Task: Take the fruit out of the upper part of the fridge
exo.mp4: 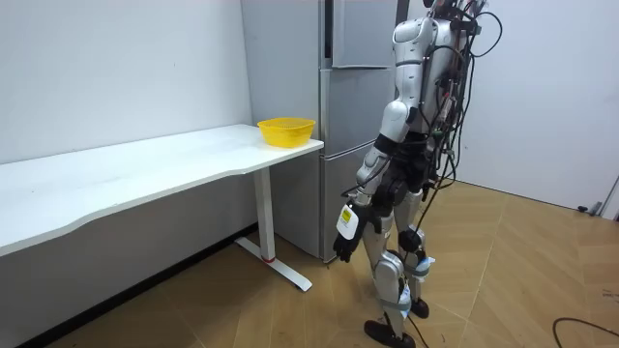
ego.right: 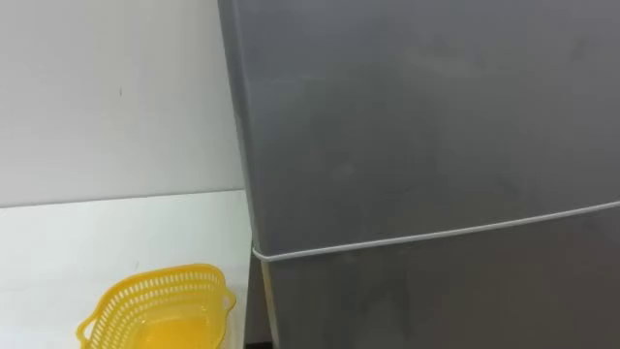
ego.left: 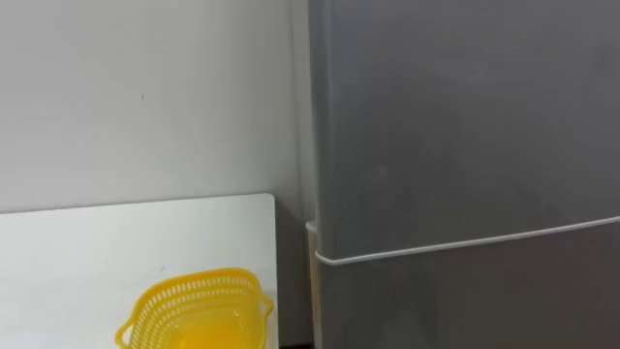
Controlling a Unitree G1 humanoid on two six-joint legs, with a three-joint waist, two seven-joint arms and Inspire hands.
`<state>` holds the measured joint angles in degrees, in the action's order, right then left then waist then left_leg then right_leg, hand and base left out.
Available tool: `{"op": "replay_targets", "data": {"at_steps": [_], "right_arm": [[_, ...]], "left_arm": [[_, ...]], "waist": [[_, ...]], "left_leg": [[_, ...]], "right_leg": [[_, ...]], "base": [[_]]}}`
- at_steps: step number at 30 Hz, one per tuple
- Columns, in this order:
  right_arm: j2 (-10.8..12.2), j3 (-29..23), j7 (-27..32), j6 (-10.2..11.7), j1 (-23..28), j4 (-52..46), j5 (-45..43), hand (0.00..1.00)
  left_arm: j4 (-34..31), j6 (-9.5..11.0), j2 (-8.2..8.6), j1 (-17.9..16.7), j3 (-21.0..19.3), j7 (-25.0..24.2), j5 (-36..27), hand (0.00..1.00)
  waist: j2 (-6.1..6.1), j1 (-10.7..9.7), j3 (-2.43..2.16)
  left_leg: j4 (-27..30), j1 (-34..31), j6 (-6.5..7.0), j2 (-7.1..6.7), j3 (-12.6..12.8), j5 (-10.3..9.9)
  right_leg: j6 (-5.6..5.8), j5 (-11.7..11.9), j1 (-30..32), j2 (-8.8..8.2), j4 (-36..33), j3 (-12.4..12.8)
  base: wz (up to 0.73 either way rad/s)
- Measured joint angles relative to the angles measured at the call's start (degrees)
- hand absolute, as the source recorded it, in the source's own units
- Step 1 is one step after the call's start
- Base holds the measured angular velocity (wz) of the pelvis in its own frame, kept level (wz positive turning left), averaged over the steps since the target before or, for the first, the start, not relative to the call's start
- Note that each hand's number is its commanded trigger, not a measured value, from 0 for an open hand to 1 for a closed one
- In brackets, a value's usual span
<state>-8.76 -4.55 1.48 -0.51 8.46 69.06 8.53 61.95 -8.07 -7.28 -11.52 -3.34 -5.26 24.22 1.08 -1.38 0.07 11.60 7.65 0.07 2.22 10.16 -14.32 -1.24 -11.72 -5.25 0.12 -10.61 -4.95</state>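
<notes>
Here, the fridge is seen at the upper centre of the room view, tall and grey, set against the white wall. In the eye views its front is spread across the right of the frame. The upper door is shut, and it is parted from the lower door, likewise shut, by a pale seam that runs across the lower right of the frame and rises slightly toward the right edge. Whatever is kept behind the upper door is hidden.

A white surface is shown at the lower left of the eye views, its end lying just beside the fridge. A yellow slotted basket is set on that end, near the corner closest to the fridge, and is cut off by the bottom edge of the frame. In the room view the same basket is found at the upper centre, on the surface's far corner.

The robot is seen right of centre in the room view, upright on the wooden floor, close before the fridge and turned toward it. The left robot hand is hung low beside the thigh, at the lower centre of that frame, well apart from the fridge and from the basket. Whether it is spread or pressed together cannot be told.
</notes>
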Motion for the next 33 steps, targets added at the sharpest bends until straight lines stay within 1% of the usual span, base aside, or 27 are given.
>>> {"op": "replay_targets", "data": {"at_steps": [5, 7, 9, 12, 14, 15, 16, 18, 21, 23, 24, 26, 27, 28, 29, 30, 32, 33], "right_arm": [[0.17, -0.07, -0.38, -0.01, 0.04, 0.15, -0.59, 0.00], [0.24, -0.07, -0.40, -0.08, 0.04, 0.15, -0.84, 0.00], [0.24, -0.07, -0.37, -0.13, 0.00, 0.15, -1.07, 0.00], [0.30, -0.07, -0.36, -0.41, 0.06, 0.74, -0.17, 0.00], [0.36, -0.07, -0.26, -0.85, 0.08, 1.53, 0.66, 0.00], [0.36, -0.07, -0.23, -0.85, 0.17, 1.54, 0.66, 0.00], [0.36, -0.07, -0.16, -0.85, 0.30, 1.54, 0.60, 0.00], [0.49, -0.04, -0.01, -0.85, 0.55, 1.55, 0.61, 0.00], [0.56, -0.07, 0.56, -0.84, 0.46, 2.42, 0.61, 0.00], [0.57, -0.10, 0.94, -0.89, 0.47, 2.81, 0.64, 0.00], [0.56, -0.22, 0.96, -0.89, 0.51, 2.82, 0.60, 0.00], [0.43, -1.44, 0.97, -0.90, 0.49, 3.51, 0.65, 0.00], [0.37, -1.46, 0.97, -0.91, 0.57, 3.65, 0.67, 0.00], [0.37, -1.75, 1.06, -1.08, 0.78, 3.75, 0.68, 0.00], [0.37, -2.24, 1.19, -1.67, 0.89, 3.79, 0.60, 0.00], [0.37, -2.69, 1.26, -2.02, 0.93, 3.85, 0.57, 0.00], [0.26, -4.24, 1.81, -2.05, 0.89, 3.99, 0.51, 0.00], [0.29, -4.43, 1.99, -2.02, 0.88, 3.99, 0.51, 0.00]], "left_arm": [[0.07, 0.00, -0.12, -0.52, -0.09, 0.71, 0.04, 0.00], [0.15, -0.06, -0.12, -0.58, -1.08, 1.28, -0.01, 0.00], [0.52, -0.17, -0.19, -0.78, -1.13, 2.02, -0.01, 0.00], [0.54, -0.24, -0.07, -1.53, -2.32, 2.66, -0.07, 0.00], [0.54, -0.33, -0.05, -1.93, -3.14, 3.68, -1.28, 0.00], [0.54, -0.36, -0.04, -1.95, -3.40, 3.76, -1.70, 0.00], [0.54, -0.38, -0.03, -2.04, -3.70, 4.06, -2.67, 0.00], [0.58, -0.39, 0.04, -2.19, -4.47, 4.99, -4.96, 0.00], [0.96, -0.33, 0.12, -2.79, -6.00, 6.69, -9.16, 0.00], [0.89, -0.12, 0.21, -3.08, -8.86, 8.36, -13.70, 0.00], [0.89, -0.08, 0.25, -3.07, -9.53, 8.92, -14.84, 0.00], [0.55, 0.15, 0.70, -2.92, -12.51, 12.00, -20.34, 0.00], [-0.13, 0.23, 0.86, -2.92, -12.96, 12.87, -21.74, 0.00], [-1.08, 0.81, 1.15, -3.22, -14.03, 14.66, -24.33, 0.00], [-2.14, 1.14, 1.27, -3.28, -15.23, 16.28, -26.93, 0.00], [-2.82, 1.19, 1.29, -3.28, -15.92, 16.96, -28.10, 0.00], [-5.18, 2.43, 1.30, -3.32, -17.48, 20.60, -32.56, 0.00], [-5.70, 2.89, 1.35, -3.27, -18.04, 21.54, -33.48, 0.00]], "waist": [[-0.70, -0.14, 0.02], [-1.11, 0.06, 0.04], [-1.52, 0.12, 0.07], [-2.04, 0.13, 0.21], [-2.44, 0.21, 0.15], [-2.44, 0.25, 0.15], [-2.36, 0.24, 0.07], [-2.26, 0.41, 0.04], [-2.14, 0.53, 0.16], [-2.04, 0.74, 0.17], [-2.00, 0.69, 0.18], [-1.80, 0.63, 0.16], [-1.77, 0.63, 0.15], [-1.62, 0.72, 0.12], [-1.31, 0.66, -0.05], [-1.46, 0.65, 0.01], [-1.50, 0.67, 0.08], [-1.29, 0.70, -0.05]], "left_leg": [[-0.27, 0.36, -0.07, 0.00, -0.10, 0.04], [-0.32, 0.56, -0.10, 0.01, 0.06, 0.06], [-0.32, 0.65, -0.10, 0.00, 0.08, 0.06], [-0.32, 0.96, -0.10, -0.05, 0.12, 0.06], [-0.31, 1.14, -0.09, -0.10, 0.11, 0.05], [-0.31, 1.14, -0.10, -0.11, 0.10, 0.05], [-0.30, 1.19, -0.09, -0.12, 0.10, 0.05], [-0.30, 1.30, -0.10, -0.11, 0.11, 0.05], [-0.27, 1.76, -0.10, -0.07, 0.03, 0.05], [-0.25, 1.97, -0.10, -0.03, 0.07, 0.05], [-0.26, 1.95, -0.10, -0.02, 0.07, 0.05], [-0.30, 1.91, -0.11, -0.02, -0.05, 0.04], [-0.32, 1.91, -0.11, -0.03, -0.09, 0.04], [-0.37, 1.88, -0.11, -0.05, -0.29, 0.05], [-0.48, 1.85, -0.11, -0.18, -1.08, 0.05], [-0.52, 1.87, -0.12, -0.24, -1.29, 0.05], [-0.67, 1.98, -0.13, -0.41, -2.13, 0.06], [-0.68, 2.01, -0.13, -0.49, -2.44, 0.06]], "right_leg": [[0.00, 0.00, -0.58, 0.00, 0.38, -0.46], [-0.02, -0.02, -0.65, 0.04, 0.23, -0.41], [-0.02, -0.02, -0.72, 0.11, 0.25, -0.36], [0.02, 0.09, -1.47, 0.22, 0.98, -0.58], [0.02, 0.09, -1.98, 0.13, 1.20, -0.78], [0.02, 0.09, -1.99, 0.13, 1.22, -0.80], [0.05, 0.11, -2.01, 0.07, 1.13, -1.35], [0.05, 0.12, -2.10, 0.06, 0.95, -1.55], [0.04, 0.13, -2.64, 0.05, 0.96, -1.57], [-0.05, -0.01, -2.77, -0.11, 1.07, -1.55], [-0.05, -0.05, -2.73, -0.09, 1.03, -1.55], [-0.04, -0.05, -2.69, -0.04, 0.97, -1.91], [-0.04, -0.05, -2.70, -0.03, 0.92, -2.17], [-0.03, -0.04, -2.75, -0.08, 0.88, -2.45], [-0.03, -0.04, -3.00, -0.17, 0.92, -3.00], [-0.02, -0.05, -3.10, -0.23, 0.90, -3.17], [0.05, -0.06, -3.49, -0.28, 0.93, -3.46], [0.09, -0.08, -3.60, -0.28, 0.96, -3.57]], "base": [[0.03], [0.00], [0.00], [0.02], [0.04], [0.03], [0.05], [0.02], [0.00], [0.00], [0.00], [0.05], [0.07], [0.15], [0.18], [0.20], [0.14], [0.11]]}}
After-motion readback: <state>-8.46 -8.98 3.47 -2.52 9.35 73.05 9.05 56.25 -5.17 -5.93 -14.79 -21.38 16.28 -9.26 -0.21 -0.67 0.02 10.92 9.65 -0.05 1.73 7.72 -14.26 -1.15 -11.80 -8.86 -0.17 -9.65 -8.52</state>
